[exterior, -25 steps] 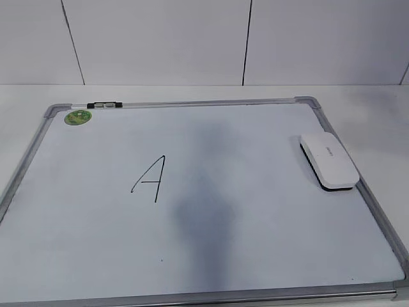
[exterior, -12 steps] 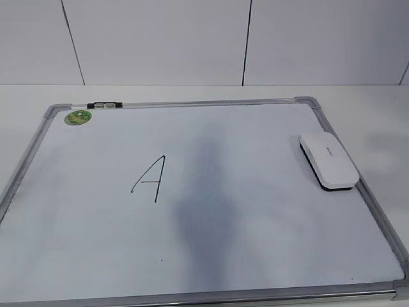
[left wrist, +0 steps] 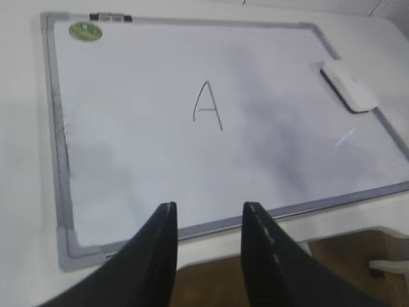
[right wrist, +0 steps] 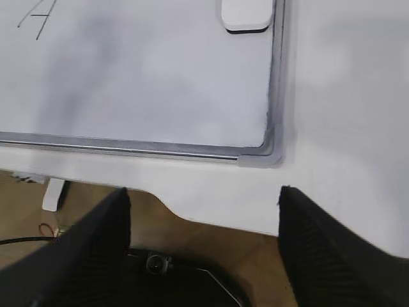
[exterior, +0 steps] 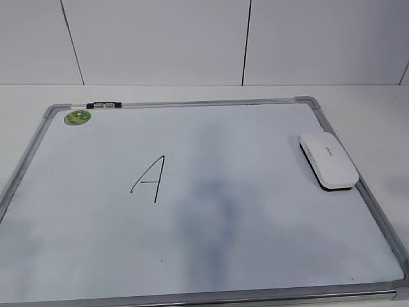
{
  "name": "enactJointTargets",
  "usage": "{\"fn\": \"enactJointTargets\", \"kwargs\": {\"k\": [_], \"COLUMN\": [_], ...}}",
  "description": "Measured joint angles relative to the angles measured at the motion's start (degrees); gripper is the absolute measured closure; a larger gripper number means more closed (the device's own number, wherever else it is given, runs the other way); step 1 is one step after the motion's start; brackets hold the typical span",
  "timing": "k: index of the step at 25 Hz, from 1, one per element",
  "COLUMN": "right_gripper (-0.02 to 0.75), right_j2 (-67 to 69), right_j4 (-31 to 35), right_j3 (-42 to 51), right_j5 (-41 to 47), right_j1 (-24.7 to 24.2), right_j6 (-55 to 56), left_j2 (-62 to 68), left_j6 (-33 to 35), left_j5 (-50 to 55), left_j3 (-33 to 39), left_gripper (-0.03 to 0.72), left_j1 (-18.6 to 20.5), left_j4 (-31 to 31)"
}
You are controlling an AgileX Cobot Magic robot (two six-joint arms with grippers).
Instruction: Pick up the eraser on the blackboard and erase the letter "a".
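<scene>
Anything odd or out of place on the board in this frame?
Mostly tidy. The eraser lies flat but askew at the blackboard's right edge, its corner overlapping the frame. The only writing is a capital A; no lowercase "a" is visible. A soft grey shadow runs down the middle.

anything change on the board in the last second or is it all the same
Only the soft shadow down the middle of the blackboard has shifted and faded a little. The eraser lies in the same spot by the right frame edge, untouched, and the written letter and green sticker are unchanged. No pincer has entered the exterior view.
</scene>
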Motion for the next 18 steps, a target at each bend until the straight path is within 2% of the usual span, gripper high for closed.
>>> {"fn": "enactJointTargets", "kwargs": {"k": [7,13,18], "right_gripper": [0.174,0.177,0.177], "right_j2": [-8.03,-13.35,-14.91], "right_j4": [-5.33,-8.7,-9.53], "right_j3": [7.1,12.09,12.69], "right_j5": [0.0,-0.11,-1.51], "right_j1": [0.0,0.0,0.0], "right_j6": [-0.22,-0.22,-0.34], "left_j2": [-5.27,-8.56,-8.68], "left_j6": [0.0,0.0,0.0], "left_j5": [-0.12,-3.44,-7.99], "left_j3": [9.71,12.23,13.47], "left_gripper": [0.446,0.446,0.446], "left_j1": [-1.43,-1.43,-1.43], "left_j4": [8.49,12.66,14.23]}}
